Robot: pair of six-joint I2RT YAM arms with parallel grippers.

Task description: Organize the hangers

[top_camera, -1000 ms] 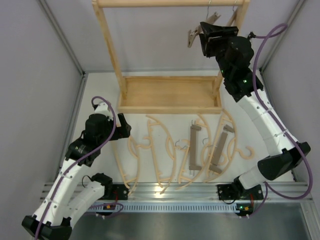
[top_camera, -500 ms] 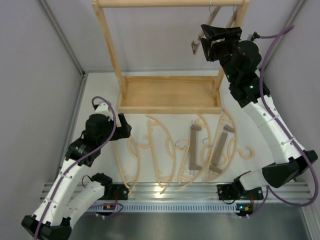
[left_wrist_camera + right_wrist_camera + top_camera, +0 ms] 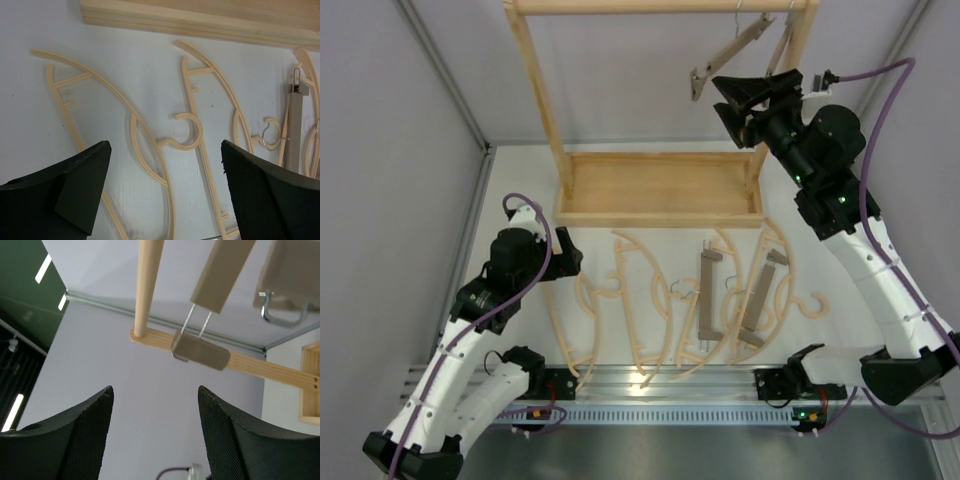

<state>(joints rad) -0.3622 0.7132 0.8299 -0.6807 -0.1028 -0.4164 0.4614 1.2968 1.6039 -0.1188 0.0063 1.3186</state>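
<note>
Since the earlier frames the right gripper (image 3: 756,88) has backed away from the rack's top rail (image 3: 660,6), and the right arm's elbow has swung out to the right. The left arm has not moved. The right gripper's jaws are spread and empty. The clamp bar (image 3: 728,52) it was holding a second ago now hangs by its small metal hook from the right part of the rail, tilted, its low end to the left. The right wrist view shows this bar above the parted fingers (image 3: 70,440), clear of both. A second clamp bar (image 3: 783,38) hangs just beside it, near the right post of the rack (image 3: 535,90). The tray base (image 3: 660,215) sits on the table (image 3: 520,190). In front of it four pale curved hangers (image 3: 638,300) lie flat in a row, some overlapping. Two more brown-grey bars (image 3: 705,300) lie among the right-hand ones. The left gripper (image 3: 164,170) hovers low over the two leftmost pale hangers, jaws wide apart, gripping nothing. Neither gripper touches the table.
</note>
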